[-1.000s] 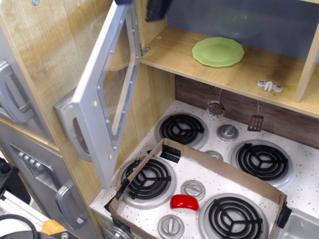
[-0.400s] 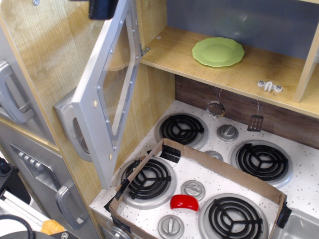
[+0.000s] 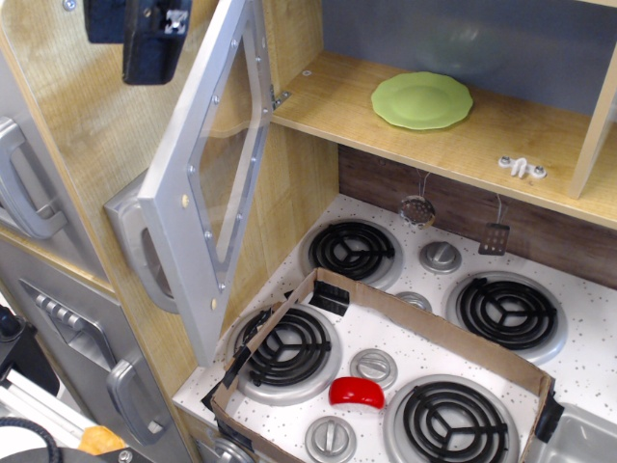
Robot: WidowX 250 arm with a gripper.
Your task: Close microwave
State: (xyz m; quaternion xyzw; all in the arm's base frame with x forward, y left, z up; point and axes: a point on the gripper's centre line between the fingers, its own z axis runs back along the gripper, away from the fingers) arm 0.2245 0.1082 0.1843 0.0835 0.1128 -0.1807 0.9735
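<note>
Microwave (image 3: 207,183) door swung wide open at upper left, long axis running from hinge at top right down toward near left, handle end nearest. Gripper (image 3: 145,43) above door's outer face; claw open.

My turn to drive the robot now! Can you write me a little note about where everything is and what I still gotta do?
Hand: up at the top left, outside the open door, touching nothing. It is open.
Microwave: its door stands swung wide open, window facing the stove, curved handle on the outer side.
Inside: a green plate lies on the wooden shelf.
Done: nothing yet; the door is not closed.
Left: bring the hand to the door's outer face and push it shut.
</note>
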